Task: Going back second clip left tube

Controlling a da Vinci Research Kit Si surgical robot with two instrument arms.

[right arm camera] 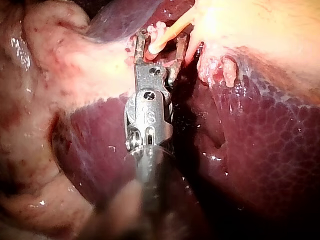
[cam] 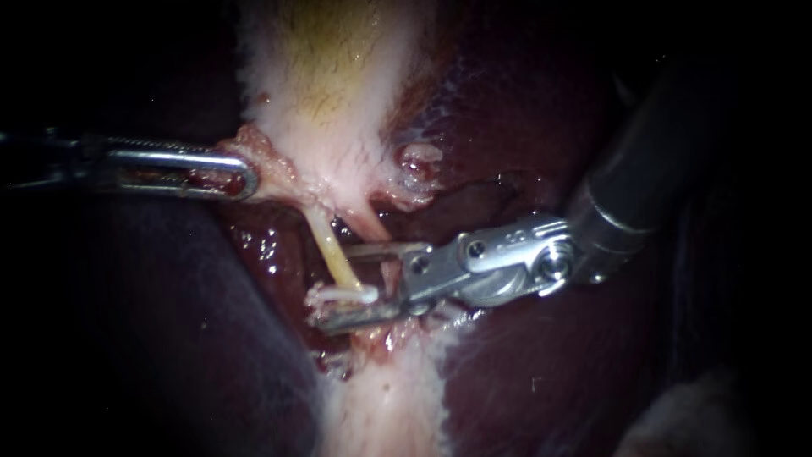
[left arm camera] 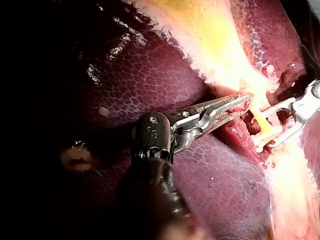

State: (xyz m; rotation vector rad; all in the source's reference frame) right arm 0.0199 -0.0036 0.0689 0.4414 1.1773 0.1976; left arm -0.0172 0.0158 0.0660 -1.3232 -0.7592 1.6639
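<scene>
My left instrument (cam: pixel 245 178) has its jaws closed on pale tissue (cam: pixel 279 169) at the base of the gallbladder (cam: pixel 338 76). The left tube (cam: pixel 330 244), with a white clip (cam: pixel 347 295) on it, passes between the wide-open jaws of my right instrument (cam: pixel 337 286).

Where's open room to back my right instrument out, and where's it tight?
Free: bare liver below the right instrument and below the left instrument. Crowded: right jaws open astride the left tube at its clip, other tube alongside.
</scene>
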